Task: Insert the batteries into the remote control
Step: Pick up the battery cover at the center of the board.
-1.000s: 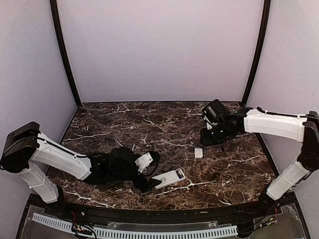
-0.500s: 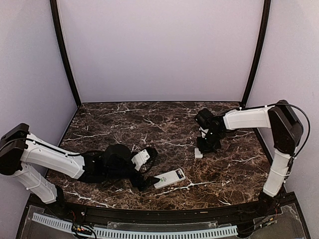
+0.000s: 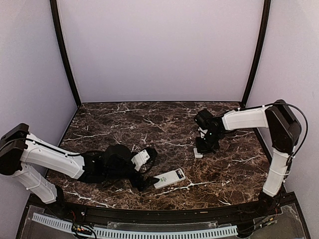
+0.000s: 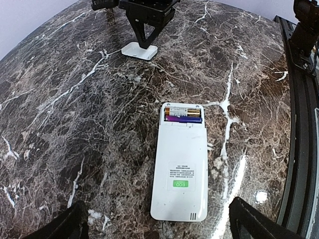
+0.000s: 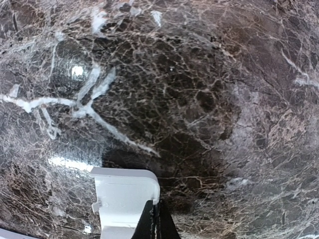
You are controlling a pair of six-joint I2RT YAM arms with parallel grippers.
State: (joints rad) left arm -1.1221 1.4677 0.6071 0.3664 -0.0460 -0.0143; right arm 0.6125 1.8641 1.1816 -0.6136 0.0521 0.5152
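Evidently batteries point(image 4: 183, 115) sat in remote control point(image 4: 180, 164): left gripper point(image 4: 164, 224) spread astride it, right gripper point(image 5: 158, 221) pressed together at battery cover point(image 5: 125, 196) beyond it, probably for refit.

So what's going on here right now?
The remote control lies back-up on the table, its compartment uncovered with batteries inside. The left hand hangs open beside it, holding nothing. The right hand is shut, its tips at the edge of the small white cover, which lies apart.
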